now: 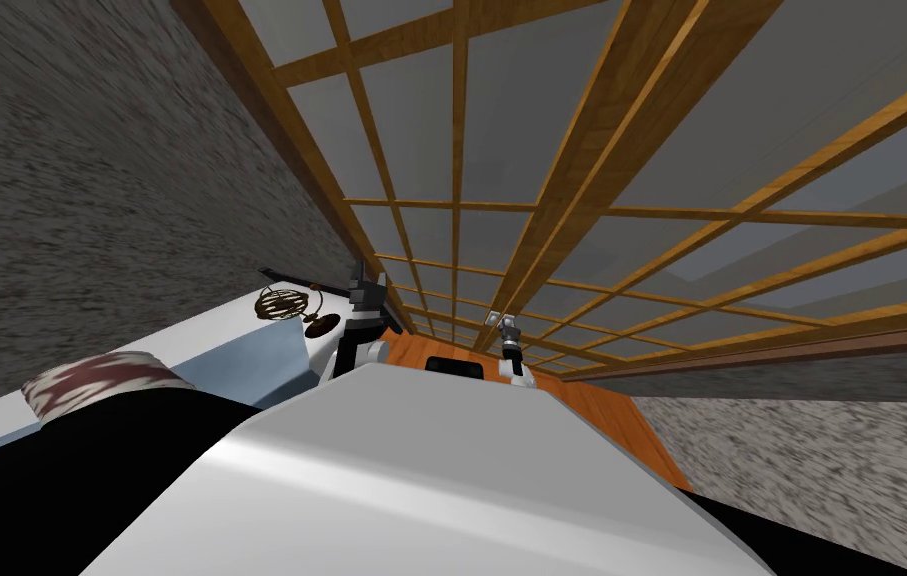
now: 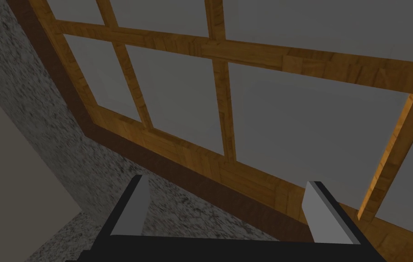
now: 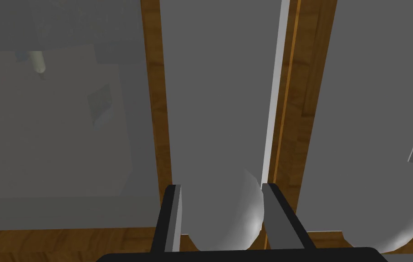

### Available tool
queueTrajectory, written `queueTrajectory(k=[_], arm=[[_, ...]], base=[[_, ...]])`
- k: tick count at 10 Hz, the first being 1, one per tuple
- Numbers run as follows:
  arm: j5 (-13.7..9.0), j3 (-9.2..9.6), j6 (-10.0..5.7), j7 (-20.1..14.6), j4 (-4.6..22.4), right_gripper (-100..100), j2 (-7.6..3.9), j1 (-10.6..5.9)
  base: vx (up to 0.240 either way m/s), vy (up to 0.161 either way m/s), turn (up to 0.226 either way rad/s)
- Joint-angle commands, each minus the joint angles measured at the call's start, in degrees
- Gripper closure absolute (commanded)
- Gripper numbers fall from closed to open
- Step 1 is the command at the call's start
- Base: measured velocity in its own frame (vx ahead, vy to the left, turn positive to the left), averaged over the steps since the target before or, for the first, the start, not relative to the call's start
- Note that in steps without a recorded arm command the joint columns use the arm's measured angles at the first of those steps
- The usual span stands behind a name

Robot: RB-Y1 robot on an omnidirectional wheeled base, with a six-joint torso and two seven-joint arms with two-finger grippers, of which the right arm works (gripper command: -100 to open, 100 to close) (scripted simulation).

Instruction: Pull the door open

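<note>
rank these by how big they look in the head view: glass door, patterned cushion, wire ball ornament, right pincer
1. glass-paned door, by far
2. patterned cushion
3. wire ball ornament
4. right pincer, shut on the door knob
The last two look close in size, and the cushion sits nearer the camera.

Just beside my left claw (image 1: 369, 275), outer side: wire ball ornament (image 1: 282, 303) on white ledge (image 1: 201, 325). Patterned cushion (image 1: 91, 380) farther back along it. Speckled grey wall (image 1: 91, 180) behind.
</note>
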Motion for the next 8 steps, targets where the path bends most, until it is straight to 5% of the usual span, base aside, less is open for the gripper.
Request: queueTrajectory(k=[1, 8], arm=[[-0.02, -0.01, 0.03, -0.02, -0.05, 100, 0.00, -0.12], [-1.09, -0.82, 0.24, -2.74, 1.33, 100, -2.22, 3.10]], base=[[0.000, 0.000, 0.000], [-0.136, 0.014, -0.038]])
